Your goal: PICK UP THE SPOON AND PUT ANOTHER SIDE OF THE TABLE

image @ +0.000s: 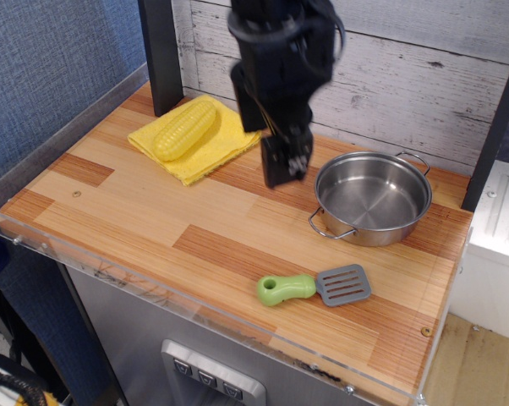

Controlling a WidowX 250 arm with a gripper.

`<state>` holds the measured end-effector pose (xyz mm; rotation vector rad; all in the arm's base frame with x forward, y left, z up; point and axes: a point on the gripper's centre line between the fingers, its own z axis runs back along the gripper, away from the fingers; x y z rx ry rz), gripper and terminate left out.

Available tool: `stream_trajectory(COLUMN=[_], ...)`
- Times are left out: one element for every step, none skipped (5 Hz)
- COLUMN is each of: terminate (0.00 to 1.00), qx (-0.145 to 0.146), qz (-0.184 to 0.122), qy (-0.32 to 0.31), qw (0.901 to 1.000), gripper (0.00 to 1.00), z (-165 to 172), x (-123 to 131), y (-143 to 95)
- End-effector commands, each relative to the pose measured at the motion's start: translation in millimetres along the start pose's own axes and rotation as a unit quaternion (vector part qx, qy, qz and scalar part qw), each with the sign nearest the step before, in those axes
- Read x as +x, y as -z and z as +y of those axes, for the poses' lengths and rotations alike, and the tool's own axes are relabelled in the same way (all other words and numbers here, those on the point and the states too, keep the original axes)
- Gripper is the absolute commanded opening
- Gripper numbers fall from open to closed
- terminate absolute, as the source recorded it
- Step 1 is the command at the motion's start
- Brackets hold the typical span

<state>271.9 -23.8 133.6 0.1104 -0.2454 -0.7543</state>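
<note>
On the striped tabletop [136, 211] your spoon [314, 288] lies free near the front edge, while the hand [287, 162] hangs high above, empty, its spread impossible to tell.

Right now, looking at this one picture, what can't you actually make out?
- Gripper: blurred in this view, so whether its jaws are open or shut is unclear.
- The arm above it: cut off by the top edge.
- Yellow cloth: partly hidden under the corn cob.
- Spoon: its underside is hidden against the table.
- Pot: its far outer wall is hidden by its rim.
</note>
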Motion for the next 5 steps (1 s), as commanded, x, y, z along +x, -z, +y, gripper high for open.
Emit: stream_trajectory(terminate=[0.00,0.00,0.00,0.00,1.00], qx=[0.055,0.055,0.055,0.055,0.055], qz=[-0.046,-0.046,-0.046,-0.046,-0.046], qy=[-0.061,-0.061,-0.061,-0.061,-0.061], qw=[0.9955,0.9955,0.9955,0.9955,0.9955], gripper=[1.00,1.00,1.00,1.00,1.00], z=[7.0,7.0,7.0,7.0,7.0], x=[-20.7,-20.7,-20.7,-20.7,-20.7], y=[-57.5,-57.5,-57.5,-57.5,-57.5])
